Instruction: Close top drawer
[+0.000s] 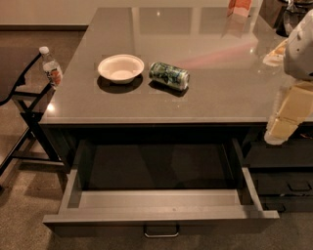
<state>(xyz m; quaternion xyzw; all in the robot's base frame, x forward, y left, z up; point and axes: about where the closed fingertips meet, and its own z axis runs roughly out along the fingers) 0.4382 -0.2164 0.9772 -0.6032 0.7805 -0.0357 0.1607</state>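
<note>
The top drawer (pixel 161 218) is pulled far out below the grey countertop (pixel 220 93). It is wide, shallow and dark grey, with lighter grey inner walls, a small metal bar handle (pixel 161 232) at the middle of its front, and nothing visible inside. My gripper (pixel 279 131), cream-coloured under a white arm, hangs at the right edge of the view. It is over the counter's front right corner, above and to the right of the drawer, and touches neither the drawer nor its handle.
On the countertop lie a white bowl (pixel 121 68) and a green can (pixel 168 75) on its side. A water bottle (pixel 50 67) stands by a black frame at the left. Narrower drawers (pixel 288 185) sit lower right. An orange carton (pixel 238 7) is at the back.
</note>
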